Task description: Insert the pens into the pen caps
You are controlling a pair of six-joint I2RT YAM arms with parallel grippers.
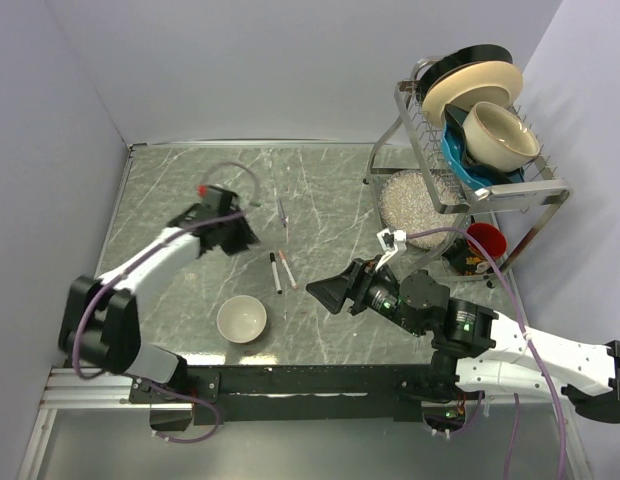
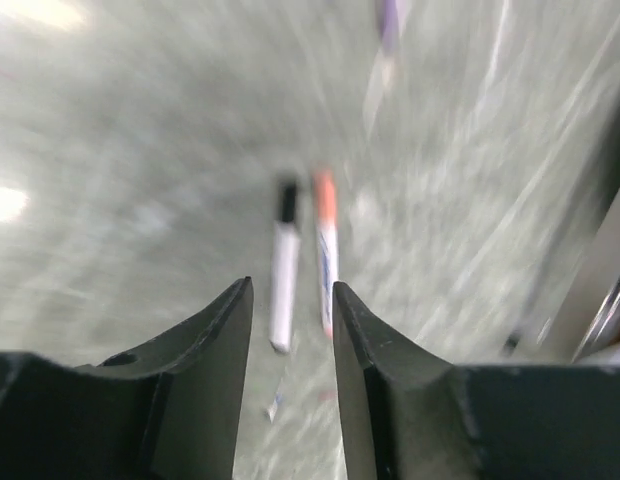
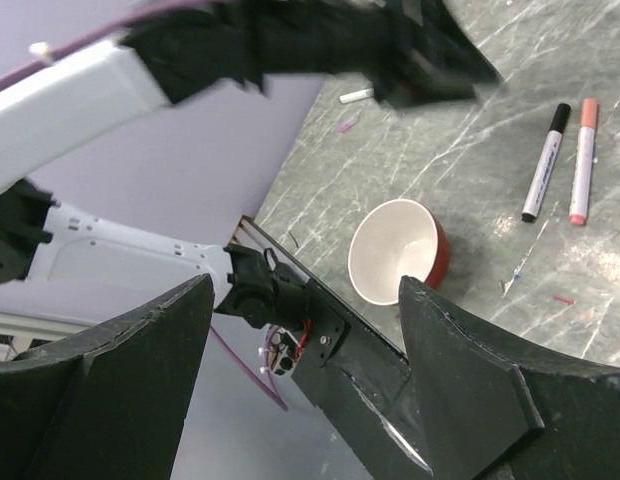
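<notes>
Grey veined stone table, 2 slim cylindrical pens, round glossy bowl

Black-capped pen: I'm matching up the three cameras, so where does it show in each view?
Top external: black-capped pen lies mid-table, between the two arms.
Left wrist: centre of the picture, blurred, just beyond the open jaws.
Right wrist: upper right, lying on the table.
Shared landmark: the orange-capped pen lies alongside it, on its right in every view.
</notes>
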